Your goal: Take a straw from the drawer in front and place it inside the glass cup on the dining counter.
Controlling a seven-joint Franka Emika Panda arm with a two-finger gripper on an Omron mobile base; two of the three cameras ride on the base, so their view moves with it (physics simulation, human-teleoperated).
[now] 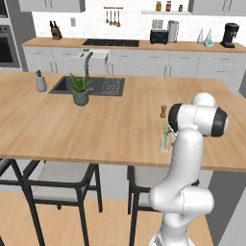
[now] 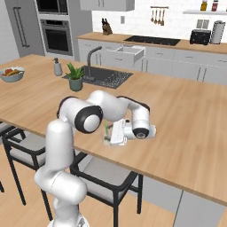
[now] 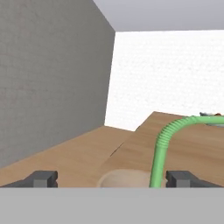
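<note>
straw upright in glass cup, between spread hand fingertips, untouched

Bright green straw with ribbed bend; clear, pale glass cup; light wood-grain dining counter; dark grey fingertips; white arm.

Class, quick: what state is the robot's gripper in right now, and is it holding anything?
Gripper: open, fingers spread wide, holding nothing; the straw stands free between them in the cup.
</note>
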